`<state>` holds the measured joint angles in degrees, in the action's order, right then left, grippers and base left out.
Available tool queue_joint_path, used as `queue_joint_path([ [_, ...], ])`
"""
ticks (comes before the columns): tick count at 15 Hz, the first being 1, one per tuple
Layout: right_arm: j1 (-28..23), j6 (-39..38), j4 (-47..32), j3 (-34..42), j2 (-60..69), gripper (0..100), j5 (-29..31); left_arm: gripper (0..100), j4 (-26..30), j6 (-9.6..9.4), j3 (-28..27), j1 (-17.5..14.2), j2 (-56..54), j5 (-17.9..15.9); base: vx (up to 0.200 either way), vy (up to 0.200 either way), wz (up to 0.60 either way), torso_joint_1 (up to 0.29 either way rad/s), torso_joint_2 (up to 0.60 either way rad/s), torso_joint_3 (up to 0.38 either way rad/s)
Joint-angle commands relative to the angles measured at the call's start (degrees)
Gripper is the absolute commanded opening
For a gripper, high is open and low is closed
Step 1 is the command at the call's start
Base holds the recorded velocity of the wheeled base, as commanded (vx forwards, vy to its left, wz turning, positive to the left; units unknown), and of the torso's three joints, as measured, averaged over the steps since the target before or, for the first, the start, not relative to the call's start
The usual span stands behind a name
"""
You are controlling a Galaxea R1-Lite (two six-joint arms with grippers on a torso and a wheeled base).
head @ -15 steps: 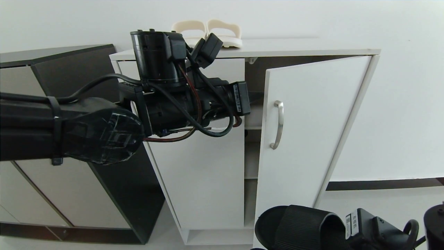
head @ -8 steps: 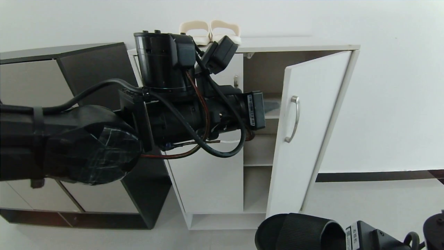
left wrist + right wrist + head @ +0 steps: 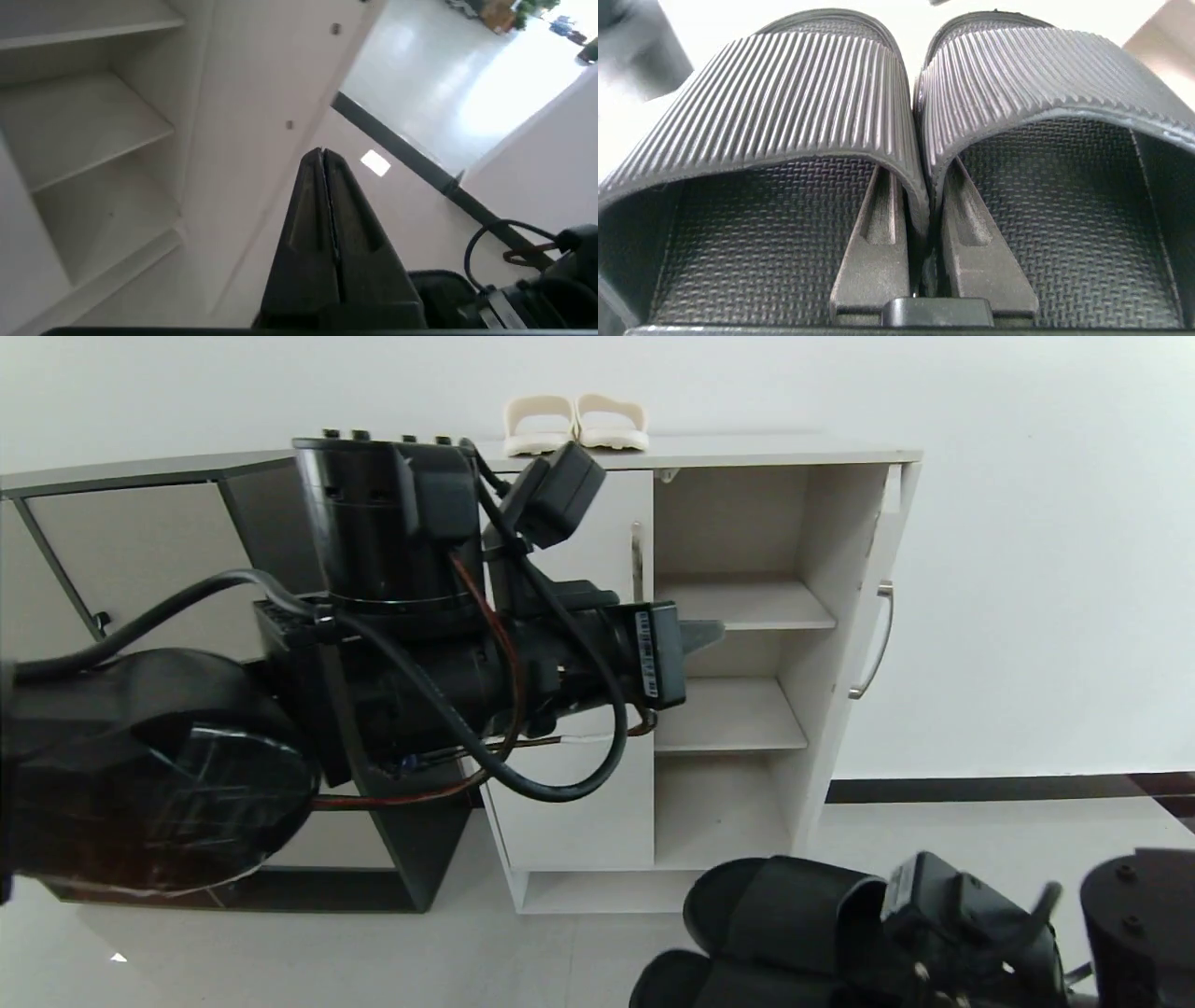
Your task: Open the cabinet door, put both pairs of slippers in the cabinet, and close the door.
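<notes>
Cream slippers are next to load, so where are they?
In the head view, the cream slippers sit side by side on top of the white cabinet, above its closed left door.

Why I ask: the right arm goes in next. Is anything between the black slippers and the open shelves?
Only the left gripper, shut, pokes across the opening's left edge just below the upper shelf. The door is swung wide; from the black slippers to the lower shelves the way looks clear.

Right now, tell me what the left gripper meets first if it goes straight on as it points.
The left gripper would likely meet the open door's inner face first; depth is unclear.
</notes>
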<state>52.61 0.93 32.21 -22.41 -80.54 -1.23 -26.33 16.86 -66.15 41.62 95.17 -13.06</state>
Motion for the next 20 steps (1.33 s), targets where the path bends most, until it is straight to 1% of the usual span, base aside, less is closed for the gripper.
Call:
queue_joint_path([
  [1,-0.14,-8.05,0.4,-9.5,-9.81,0,9.23,0,0.14,-0.69,6.38,-4.18,-9.65,3.56,0.0,0.0,0.0,0.0,0.0,0.0],
  [2,-0.14,-10.51,1.28,-13.01,-13.41,0,13.89,0,0.4,-1.3,9.37,-6.29,-13.52,6.55,0.0,0.0,0.0,0.0,0.0,0.0],
  [3,-0.14,-12.0,3.21,-16.44,-17.81,0,18.55,0,0.84,-2.8,13.32,-8.66,-17.39,9.54,0.0,0.0,0.0,0.0,0.0,0.0],
  [4,-0.14,-13.23,5.67,-19.61,-21.94,0,21.97,0,1.19,-4.99,17.28,-11.21,-20.55,11.83,0.0,0.0,0.0,0.0,0.0,0.0],
  [5,-0.23,-13.93,6.82,-21.98,-24.93,0,24.43,0,1.19,-6.14,19.83,-12.79,-22.49,13.23,0.0,0.0,0.0,0.0,0.0,0.0],
  [6,-0.76,-14.11,6.99,-27.43,-30.73,0,30.06,0,1.28,-7.37,24.84,-14.99,-26.62,16.13,0.0,0.0,0.0,0.0,0.0,0.0],
  [7,-1.29,-14.2,6.99,-30.94,-33.8,0,34.01,0,1.37,-7.81,28.62,-16.04,-30.04,18.94,0.0,0.0,0.0,0.0,0.0,0.0],
  [8,-1.81,-14.2,6.99,-33.4,-35.82,0,35.86,0,1.37,-8.51,32.92,-16.83,-33.82,22.9,0.0,0.0,0.0,0.0,0.0,0.0],
  [9,-1.99,-14.2,6.82,-34.46,-36.61,0,36.21,0,1.46,-9.56,37.32,-17.27,-36.46,26.77,0.0,0.0,0.0,0.0,0.0,0.0],
  [10,-2.52,-13.93,6.82,-34.63,-37.23,0,36.56,0,1.28,-12.38,46.55,-19.38,-40.94,33.71,0.0,0.0,0.0,0.0,0.0,0.0],
  [11,-2.78,-13.85,6.82,-34.81,-37.23,0,36.56,0,1.28,-13.34,51.91,-24.57,-46.13,34.68,0.0,0.0,0.0,0.0,0.0,0.0],
  [13,-3.22,-13.85,6.82,-35.78,-37.49,0,37.79,0,1.72,-12.55,61.49,-37.58,-58.35,35.03,0.0,0.0,0.0,0.0,0.0,0.0],
  [14,-3.31,-13.85,6.82,-35.78,-37.76,0,38.23,0,2.6,-13.08,66.15,-43.73,-64.76,34.85,0.0,0.0,0.0,0.0,0.0,0.0],
  [15,-3.4,-13.85,6.82,-35.87,-37.76,0,38.32,0,7.35,-12.55,66.15,-46.45,-70.3,34.59,0.0,0.0,0.0,0.0,0.0,0.0],
  [16,-3.66,-13.85,6.9,-35.78,-37.93,0,38.41,0,18.51,-13.43,65.62,-47.6,-82.78,34.59,0.0,0.0,0.0,0.0,0.0,0.0],
  [17,-3.75,-13.85,6.9,-35.87,-38.02,0,38.32,0,23.52,-15.19,65.79,-48.91,-89.2,34.59,0.0,0.0,0.0,0.0,0.0,0.0],
  [18,-3.92,-13.85,6.99,-35.87,-38.11,0,38.41,0,24.31,-15.01,66.06,-49.35,-90.16,33.27,0.0,0.0,0.0,0.0,0.0,0.0],
  [19,-3.92,-13.93,6.99,-35.69,-38.11,0,38.41,0,22.99,-14.84,66.15,-49.35,-90.07,28.44,0.0,0.0,0.0,0.0,0.0,0.0],
  [20,-3.92,-13.85,6.99,-35.69,-38.2,0,38.41,0,23.34,-14.93,66.15,-49.35,-90.07,22.55,0.0,0.0,0.0,0.0,0.0,0.0],
])
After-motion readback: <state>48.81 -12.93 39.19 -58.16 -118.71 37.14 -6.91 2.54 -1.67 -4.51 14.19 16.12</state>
